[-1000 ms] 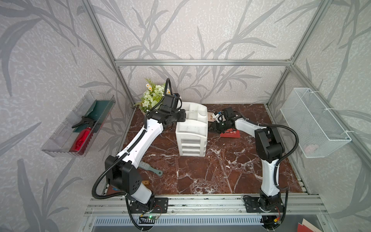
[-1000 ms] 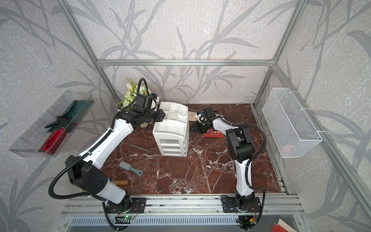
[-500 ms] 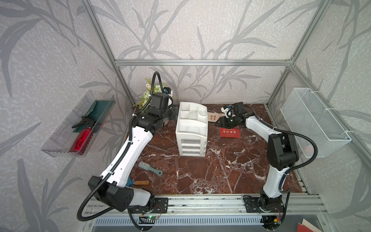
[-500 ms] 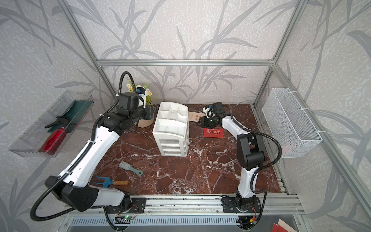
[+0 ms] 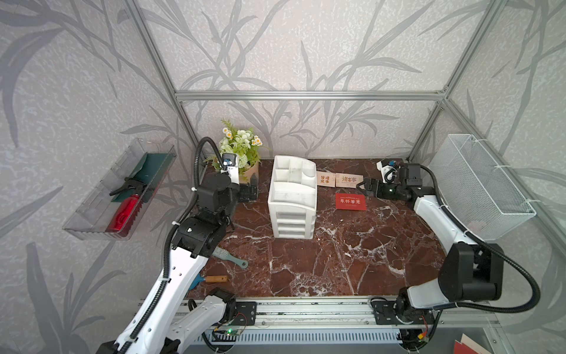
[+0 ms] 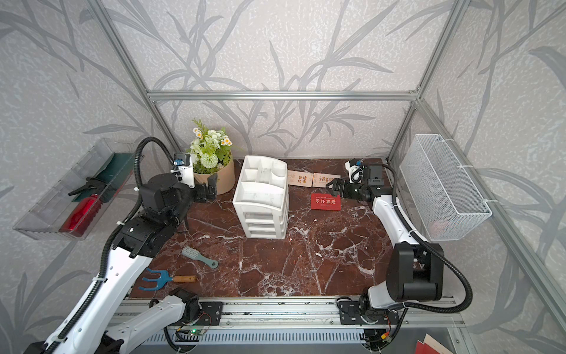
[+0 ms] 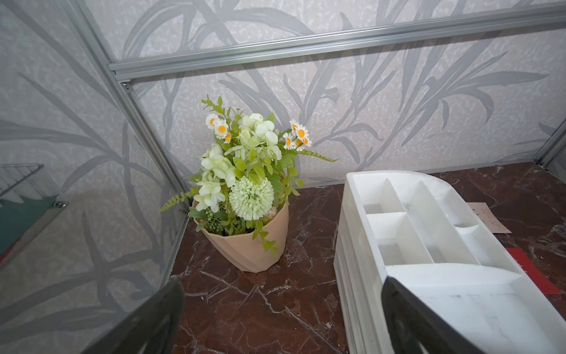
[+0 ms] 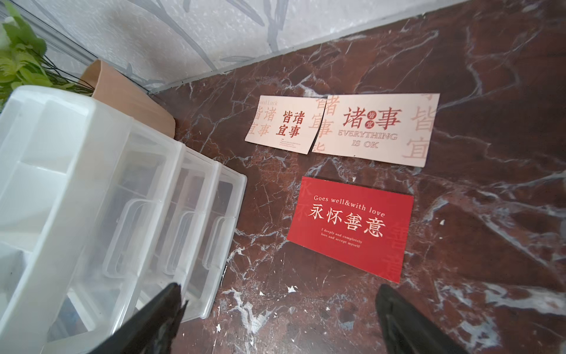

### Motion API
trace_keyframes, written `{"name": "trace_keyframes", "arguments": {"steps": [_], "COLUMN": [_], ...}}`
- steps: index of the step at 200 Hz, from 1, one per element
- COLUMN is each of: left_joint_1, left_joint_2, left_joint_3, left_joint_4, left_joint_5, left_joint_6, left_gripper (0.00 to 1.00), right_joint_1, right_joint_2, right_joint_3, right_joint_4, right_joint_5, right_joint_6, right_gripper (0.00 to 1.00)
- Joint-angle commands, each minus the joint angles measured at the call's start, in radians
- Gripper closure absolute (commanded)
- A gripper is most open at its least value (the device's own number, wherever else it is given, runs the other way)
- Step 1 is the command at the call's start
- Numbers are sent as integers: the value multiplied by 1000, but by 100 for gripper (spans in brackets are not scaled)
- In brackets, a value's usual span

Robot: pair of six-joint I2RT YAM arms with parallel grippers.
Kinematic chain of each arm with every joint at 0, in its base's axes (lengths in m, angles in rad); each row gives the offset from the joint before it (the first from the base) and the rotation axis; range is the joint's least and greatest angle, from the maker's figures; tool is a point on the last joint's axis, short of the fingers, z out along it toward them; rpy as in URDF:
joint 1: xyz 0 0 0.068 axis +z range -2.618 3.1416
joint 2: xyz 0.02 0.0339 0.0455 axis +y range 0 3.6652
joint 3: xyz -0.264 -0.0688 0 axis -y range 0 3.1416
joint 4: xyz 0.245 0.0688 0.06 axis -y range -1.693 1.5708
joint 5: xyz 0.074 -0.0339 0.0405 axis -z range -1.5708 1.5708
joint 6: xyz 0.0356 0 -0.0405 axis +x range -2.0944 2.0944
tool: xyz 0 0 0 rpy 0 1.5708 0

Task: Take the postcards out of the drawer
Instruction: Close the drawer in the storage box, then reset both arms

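On the marble tabletop [image 5: 337,260], three postcards [image 8: 372,128] lie beside the drawer unit [image 5: 292,199], the job seemingly done, the left gripper [image 5: 249,193] and right gripper [image 5: 366,187] empty, fingers apart

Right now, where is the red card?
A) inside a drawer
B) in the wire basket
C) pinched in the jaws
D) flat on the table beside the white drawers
D: the red card lies flat on the marble table, beside the white drawer unit, with nothing gripping it.
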Motion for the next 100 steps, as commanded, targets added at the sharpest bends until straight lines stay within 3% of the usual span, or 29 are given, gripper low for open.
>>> {"name": "trace_keyframes", "arguments": {"steps": [1,47,72,100], "left_joint_1": [4,62,135,216], "left_joint_2": [12,47,40,69], "left_joint_3": [-24,-176,-325,-479], "left_joint_4": [15,131,240,421], "left_joint_5": [-85,-219,-159,-114], "left_joint_6": [15,-57,-74,-68], "left_gripper": [1,1,1,1], "right_joint_1": [-6,-10,-13,-38], "right_joint_2": [-62,-165,-209,-201], "right_joint_3": [-17,-118,-252,-338], "right_joint_4": [45,120,255,353], "right_joint_5": [56,407,612,647], "right_joint_6": [-31,-16,-23,-80], "right_gripper": [1,1,1,1]}}
